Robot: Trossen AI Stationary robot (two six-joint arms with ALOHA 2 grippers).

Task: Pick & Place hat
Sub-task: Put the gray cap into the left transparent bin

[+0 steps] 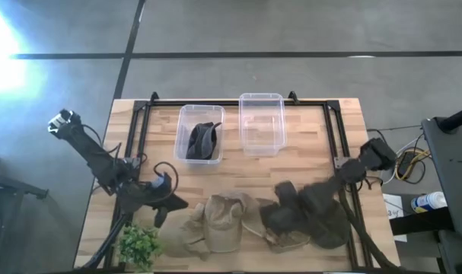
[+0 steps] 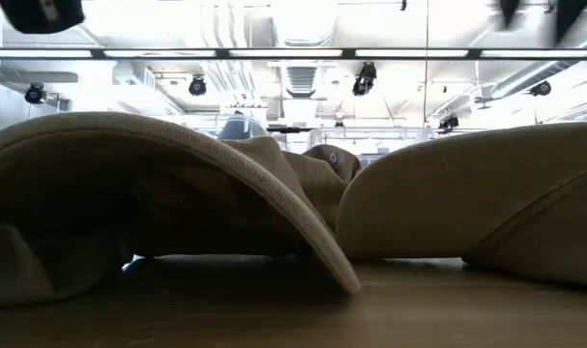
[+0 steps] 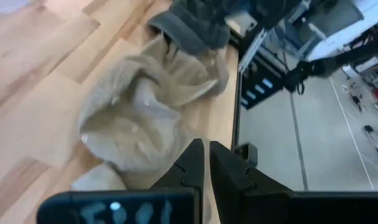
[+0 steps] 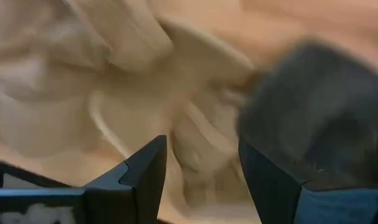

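A tan hat [image 1: 219, 221] lies crumpled on the wooden table near its front edge; it also shows in the left wrist view [image 3: 139, 118]. A dark grey hat [image 1: 310, 217] lies to its right, partly over another tan hat [image 1: 284, 240]. My left gripper [image 1: 170, 207] is shut and empty, just left of the tan hat; its fingers [image 3: 204, 163] point toward it. My right gripper [image 1: 295, 199] is open above the dark hat [image 4: 319, 118] and the tan cloth [image 4: 195, 124] beside it. Its view [image 4: 201, 168] is blurred, and I see no touch.
Two clear bins stand at the back: the left bin [image 1: 179, 144] holds a dark hat [image 1: 200, 141], the right bin [image 1: 261, 122] shows nothing inside. A small green plant [image 1: 139, 243] stands at the front left. A black frame rail [image 1: 341, 144] runs along the table's right side.
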